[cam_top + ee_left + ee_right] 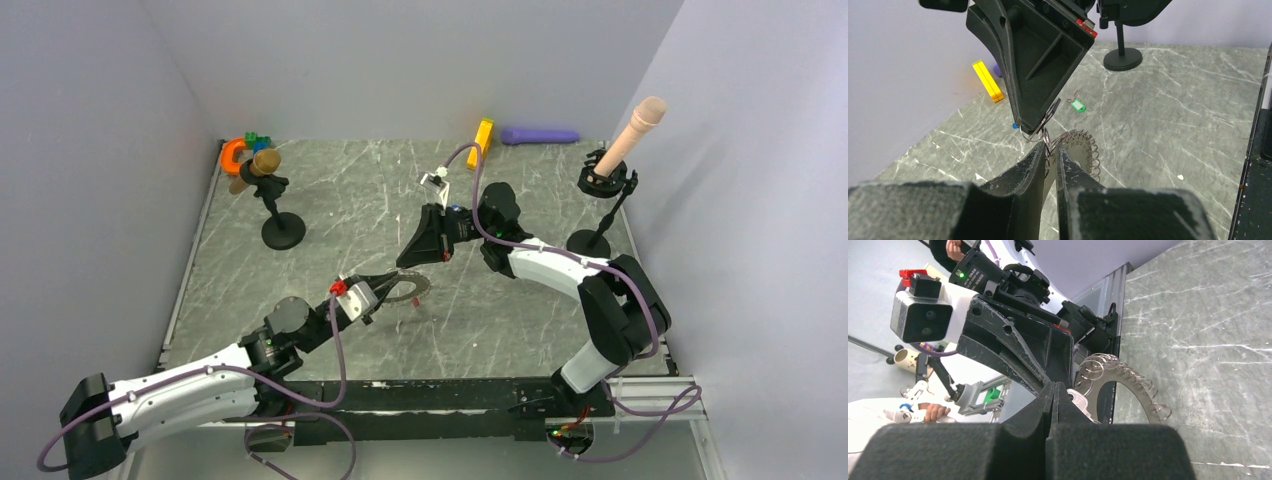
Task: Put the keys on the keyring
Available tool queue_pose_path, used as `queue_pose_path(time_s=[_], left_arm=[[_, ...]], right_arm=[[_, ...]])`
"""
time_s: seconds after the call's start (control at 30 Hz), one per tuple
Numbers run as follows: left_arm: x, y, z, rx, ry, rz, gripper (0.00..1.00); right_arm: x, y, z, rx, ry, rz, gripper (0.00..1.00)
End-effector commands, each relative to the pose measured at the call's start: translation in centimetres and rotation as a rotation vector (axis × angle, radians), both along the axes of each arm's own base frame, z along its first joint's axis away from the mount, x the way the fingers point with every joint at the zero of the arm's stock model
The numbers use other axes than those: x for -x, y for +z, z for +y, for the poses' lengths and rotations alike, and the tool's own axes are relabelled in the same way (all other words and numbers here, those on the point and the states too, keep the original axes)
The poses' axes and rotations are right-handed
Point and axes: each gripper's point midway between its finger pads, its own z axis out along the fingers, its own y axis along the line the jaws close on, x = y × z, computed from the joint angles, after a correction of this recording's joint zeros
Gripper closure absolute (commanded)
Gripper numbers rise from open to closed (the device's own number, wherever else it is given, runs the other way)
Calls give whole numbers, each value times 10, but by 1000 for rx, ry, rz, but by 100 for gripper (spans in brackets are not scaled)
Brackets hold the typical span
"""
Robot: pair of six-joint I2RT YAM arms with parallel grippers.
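Note:
The keyring (pixel 414 290), a flat grey loop edged with wire coils (pixel 1083 145), is pinched at its near edge by my left gripper (pixel 390 289), whose fingers (pixel 1050 150) stand almost together on it. My right gripper (pixel 405 262) reaches in level from the right side, shut (pixel 1054 386) on a metal key (pixel 1077 401). That key (pixel 1050 112) sticks out of its tip with a small split ring, right at the keyring's coils (pixel 1128 377). A green key (pixel 1077 105) lies on the table beyond, and a blue bit (pixel 1014 126) shows behind the right gripper.
A black stand (pixel 281 230) at back left carries a brown wooden piece, with an orange horseshoe piece (pixel 233 155) behind it. A second stand (pixel 592 240) at back right holds a tan rod. A yellow block (pixel 484 138) and a purple cylinder (pixel 540 135) lie at the back wall.

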Motion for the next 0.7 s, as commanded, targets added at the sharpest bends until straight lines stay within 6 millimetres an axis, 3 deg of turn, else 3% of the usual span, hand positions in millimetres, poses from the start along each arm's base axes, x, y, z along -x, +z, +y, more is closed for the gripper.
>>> queue_pose_path(time_s=[0.0,0.23,0.47,0.6,0.67], left_arm=[[-1,12,1,13,8,12,82],[-2,8,3,-12,21,27,89],[-4,4,3,-37,32,42,88],[-6,3,2,-52,38,49,100],[-7,4,2,-63,41,54,100]], right_arm=[[2,14,-2,-36,2,-61,100],[1,14,-2,-36,-2,-63,100],[1,13,-2,-35,-1,-64,100],[1,13,-2,-35,-1,-65,100],[1,13,-2,-36,-2,-70,100]])
